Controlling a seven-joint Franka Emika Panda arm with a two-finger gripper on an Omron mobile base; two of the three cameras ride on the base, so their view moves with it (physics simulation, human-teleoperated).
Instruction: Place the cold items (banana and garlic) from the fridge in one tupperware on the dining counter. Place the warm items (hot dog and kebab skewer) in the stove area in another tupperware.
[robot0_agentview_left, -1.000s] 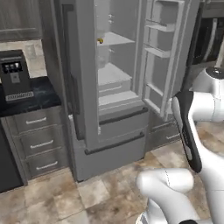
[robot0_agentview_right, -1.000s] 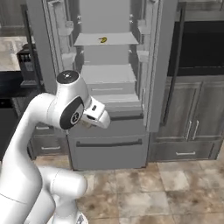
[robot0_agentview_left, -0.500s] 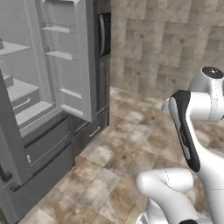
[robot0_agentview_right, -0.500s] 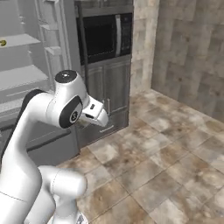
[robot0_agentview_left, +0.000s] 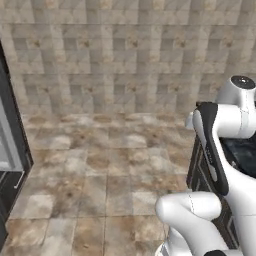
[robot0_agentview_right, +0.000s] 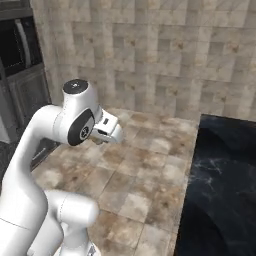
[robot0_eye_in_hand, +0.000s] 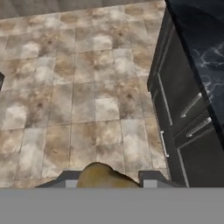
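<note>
— Swinging round, is it? What has changed?
— The base has turned: the open fridge that faced both base cameras has slid off to the left, and now tiled floor and a stone wall lie ahead. The dining counter (robot0_agentview_right: 225, 170) comes in at four o'clock in the right base view.
— And the gripper (robot0_eye_in_hand: 107, 180)?
— Partly closed on a rounded yellow-brown item (robot0_eye_in_hand: 105, 175) between the fingertips at six o'clock in the hand view. Banana or garlic, I cannot tell.
— Progress?
— Early, I judge. One cold item is being carried towards the counter; no tupperware is in sight, and the warm items remain.
</note>
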